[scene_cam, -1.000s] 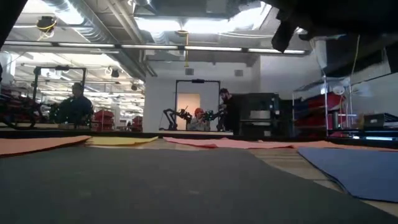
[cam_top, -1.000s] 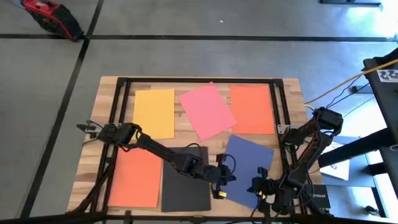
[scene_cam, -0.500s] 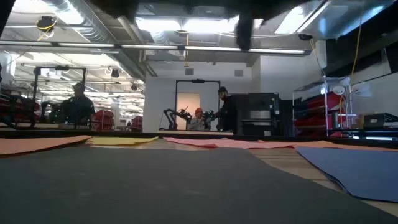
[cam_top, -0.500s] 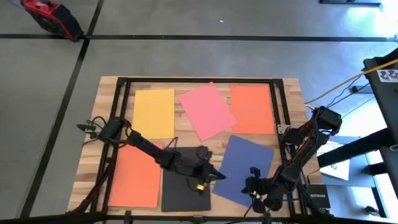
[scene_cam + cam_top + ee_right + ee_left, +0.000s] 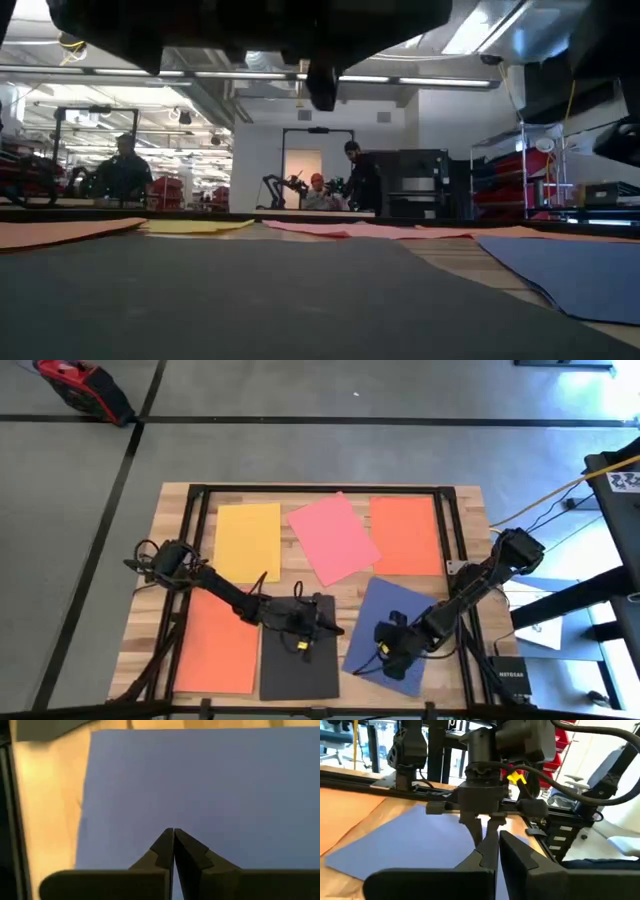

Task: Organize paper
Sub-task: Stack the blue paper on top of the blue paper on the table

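Six paper sheets lie flat on the wooden table: yellow (image 5: 248, 540), pink (image 5: 333, 537) and orange (image 5: 405, 535) along the far side, orange (image 5: 218, 643), black (image 5: 298, 660) and dark blue (image 5: 400, 615) along the near side. My left gripper (image 5: 335, 629) is shut and hovers over the black sheet's far right corner, pointing toward the table's right. My right gripper (image 5: 381, 647) is shut and stands over the near left part of the blue sheet (image 5: 210, 785), fingers pointing down. My right gripper (image 5: 173, 834) points its shut fingers (image 5: 479, 831) down at the blue sheet's near left part (image 5: 150, 810). My left gripper's own fingers hide the tips in the left wrist view, so I cannot tell whether they touch the paper.
A black frame rail (image 5: 196, 520) runs around the table's left, far and right sides. A dark box (image 5: 512, 672) sits off the near right corner. The pink sheet lies askew between yellow and orange. People (image 5: 122, 165) show in the room beyond.
My left gripper has drawn back toward the table's left, from the gap between the black and blue sheets to over the black sheet's far right corner. My right gripper has moved from the near right corner toward the left, onto the blue sheet's area. The sheets have stayed put.
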